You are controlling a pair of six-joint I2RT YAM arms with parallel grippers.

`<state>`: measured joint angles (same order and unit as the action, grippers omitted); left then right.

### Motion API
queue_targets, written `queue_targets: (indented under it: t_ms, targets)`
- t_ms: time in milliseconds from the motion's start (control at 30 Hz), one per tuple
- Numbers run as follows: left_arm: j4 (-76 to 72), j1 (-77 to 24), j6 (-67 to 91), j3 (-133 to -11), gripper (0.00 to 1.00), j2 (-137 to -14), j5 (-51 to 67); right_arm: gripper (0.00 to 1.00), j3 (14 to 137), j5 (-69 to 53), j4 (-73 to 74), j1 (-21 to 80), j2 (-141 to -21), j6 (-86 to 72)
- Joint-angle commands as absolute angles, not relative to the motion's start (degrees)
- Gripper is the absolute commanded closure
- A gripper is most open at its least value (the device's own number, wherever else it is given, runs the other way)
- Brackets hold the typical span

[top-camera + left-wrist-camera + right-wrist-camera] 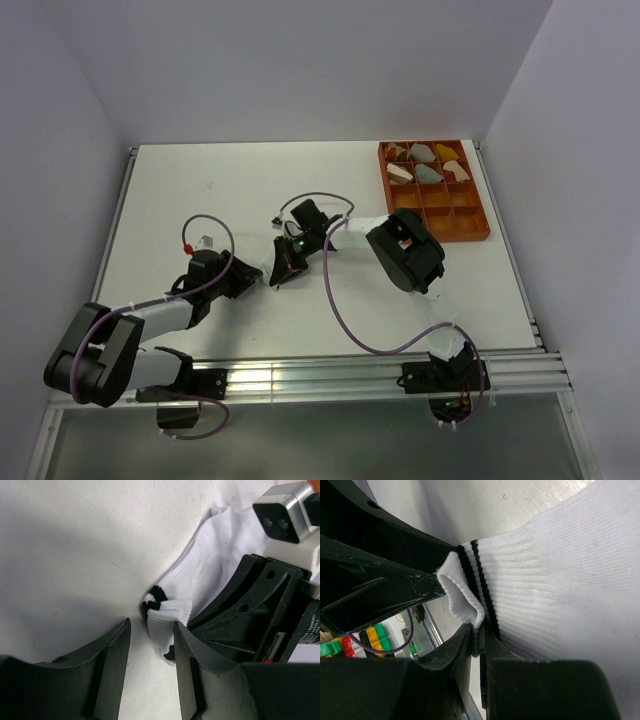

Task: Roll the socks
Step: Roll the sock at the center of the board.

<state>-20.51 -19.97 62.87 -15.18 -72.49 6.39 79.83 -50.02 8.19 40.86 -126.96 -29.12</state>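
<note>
A white ribbed sock with two black cuff stripes lies on the white table, its body also showing in the left wrist view. My right gripper is shut on the folded edge of its cuff. From the other side my left gripper stands open, with the bunched cuff at its fingertips and not clamped. In the top view the two grippers, left and right, meet at mid-table and cover the sock. I cannot make out a second sock.
An orange compartment tray stands at the back right with several rolled bundles in its far cells. The right arm's purple cable loops over the table beside the grippers. A metal rail runs along the near edge.
</note>
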Motion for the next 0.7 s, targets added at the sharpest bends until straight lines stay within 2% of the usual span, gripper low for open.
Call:
queue_targets:
  t_ms: [0, 400, 667]
  targets:
    - [-25.74, -20.13, 63.98, -13.8, 0.54, -74.09, 6.86, 1.0, 79.98, -47.46, 9.84, 40.69, -129.29, -28.3]
    - [-24.09, -20.13, 64.42, -15.82, 0.56, -78.66, 6.68, 1.0, 81.21, -47.37, 12.22, 40.61, -129.46, -27.6]
    - [-20.13, -20.21, 65.04, -16.79, 0.65, -79.8, 5.89, 1.0, 81.47, -47.55, 11.87, 40.52, -129.73, -28.3]
